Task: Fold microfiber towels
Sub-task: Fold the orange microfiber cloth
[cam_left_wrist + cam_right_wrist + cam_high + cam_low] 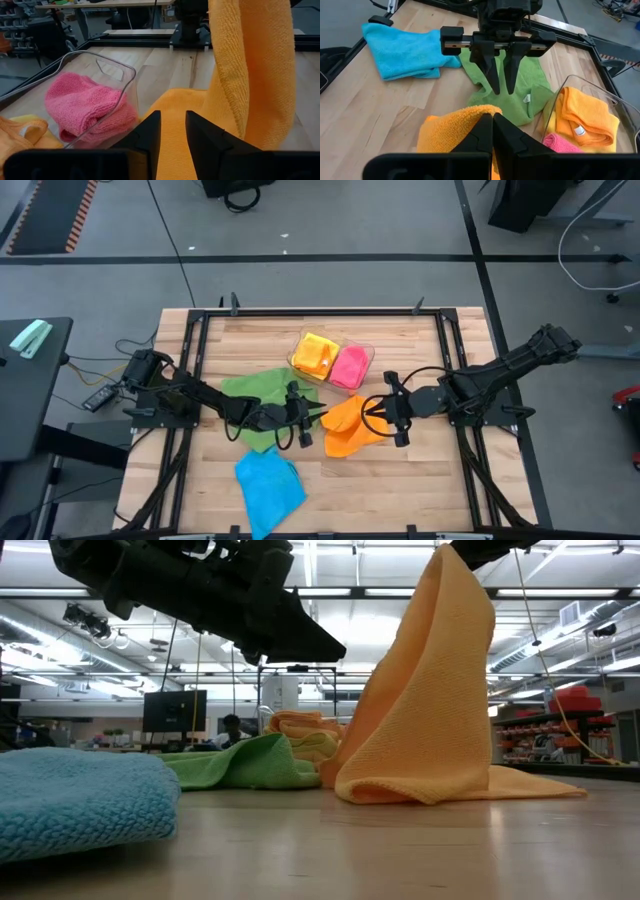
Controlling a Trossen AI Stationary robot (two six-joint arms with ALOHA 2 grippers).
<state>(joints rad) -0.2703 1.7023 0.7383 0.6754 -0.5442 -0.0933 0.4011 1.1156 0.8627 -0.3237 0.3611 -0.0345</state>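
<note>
My right gripper [492, 126] is shut on an orange towel [350, 428] at mid-table and holds it up in a tall peak [445, 560]. My left gripper [502, 90] faces it from the table's left, its fingers a little apart with nothing between them. It hovers over the green towel [262, 392], just short of the orange one. The green towel lies crumpled flat on the wood. A blue towel [268, 485] lies bunched near the front edge. A pink towel [85, 102] and a yellow-orange one [585, 117] lie folded in the clear tray [366, 352]. My right gripper pinches a raised part of the orange towel [475, 112] between its two shut fingers. The fingers slant down from the table's right side. The towel hangs below them like a tent, slack and doubled over, and its lower part [440, 790] lies on the table. Whether they hold an edge or a fold does not show.
The clear tray stands at the far middle of the table, close behind both grippers. A black metal frame [200, 330] runs around the wooden top. Bare wood lies to the right of the orange towel and along the front right.
</note>
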